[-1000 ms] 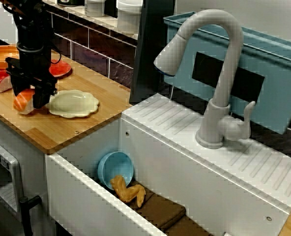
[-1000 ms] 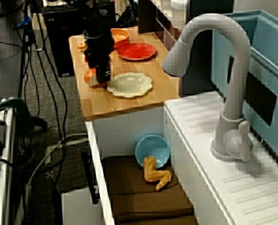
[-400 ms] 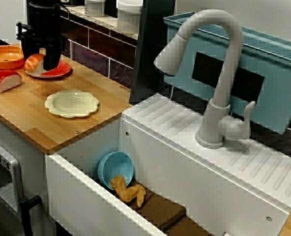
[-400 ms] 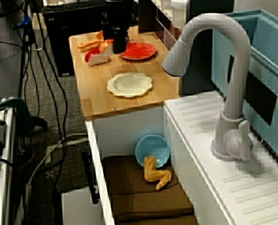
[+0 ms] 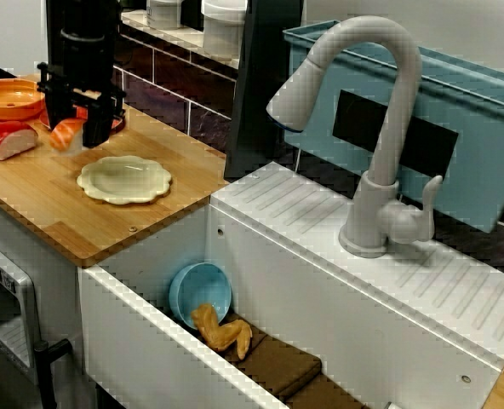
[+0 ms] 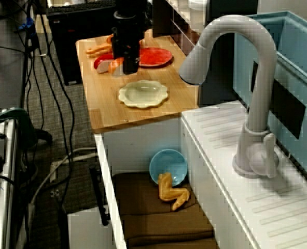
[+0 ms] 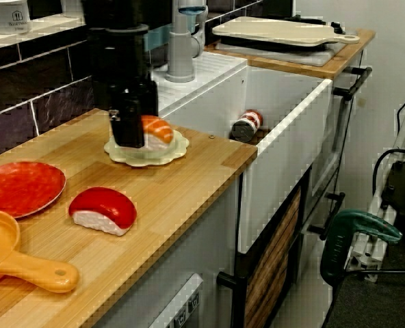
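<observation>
My black gripper [image 5: 73, 128] is shut on a salmon sushi piece [image 5: 66, 135], held a little above the wooden counter [image 5: 56, 213]. In the front view it hangs just left of and behind the scalloped cream plate [image 5: 124, 179]. From the sink end, the gripper [image 6: 123, 63] and the sushi [image 6: 115, 66] sit between the cream plate [image 6: 143, 93] and the red plate [image 6: 152, 56]. The low view from the counter's end shows the gripper [image 7: 130, 134] with the sushi [image 7: 157, 128] in front of the cream plate [image 7: 148, 154]. A red tuna sushi [image 7: 102, 209] lies on the counter nearby.
An orange pan [image 7: 11, 254] and the red plate [image 7: 18, 187] lie at the counter's far end. The sink [image 5: 150, 341] holds a blue bowl [image 5: 201, 291], a fried piece [image 5: 221, 331], brown cloths and a can [image 7: 246, 126]. The tall faucet [image 5: 380, 128] stands behind the sink.
The gripper lifted the salmon sushi from the counter's front edge beside the cream plate, carried it back over the red plate, and has now come down and forward toward the cream plate.
</observation>
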